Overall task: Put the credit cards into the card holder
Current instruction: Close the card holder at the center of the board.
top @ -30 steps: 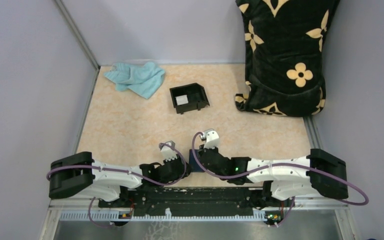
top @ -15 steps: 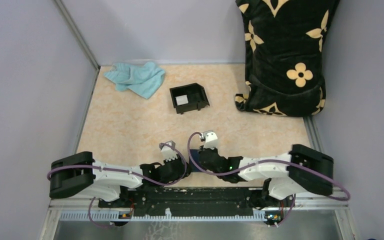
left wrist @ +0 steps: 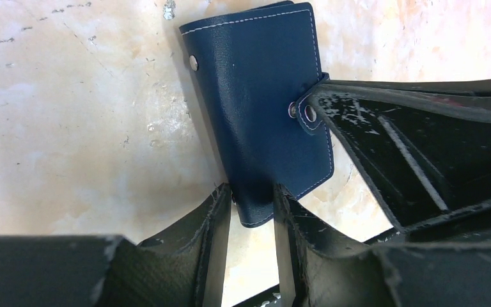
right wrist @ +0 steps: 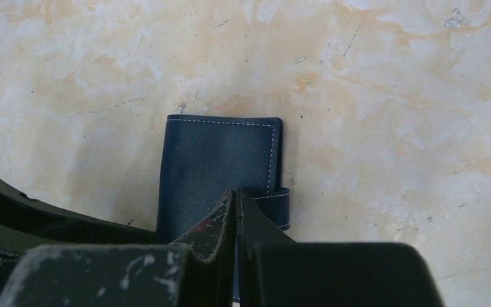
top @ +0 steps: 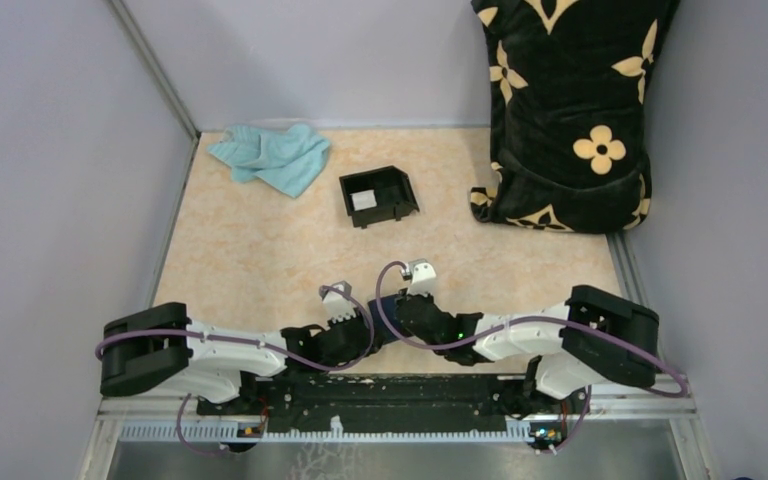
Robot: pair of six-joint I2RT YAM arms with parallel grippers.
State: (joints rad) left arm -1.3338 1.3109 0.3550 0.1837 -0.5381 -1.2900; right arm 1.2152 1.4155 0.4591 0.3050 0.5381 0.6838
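Holding the wallet by its corner, our left pincer is clenched on it at the middle of the bench's near edge. Our right pincer is clenched, its tips touching the wallet's tab.

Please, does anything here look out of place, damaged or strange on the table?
Nothing is spilled or broken. Two small things: the black coating on both pairs of jaws is scratched and chipped, and the teal cloth lies crumpled in the far left corner. The card holder looks intact, pinched near one corner by the left gripper.
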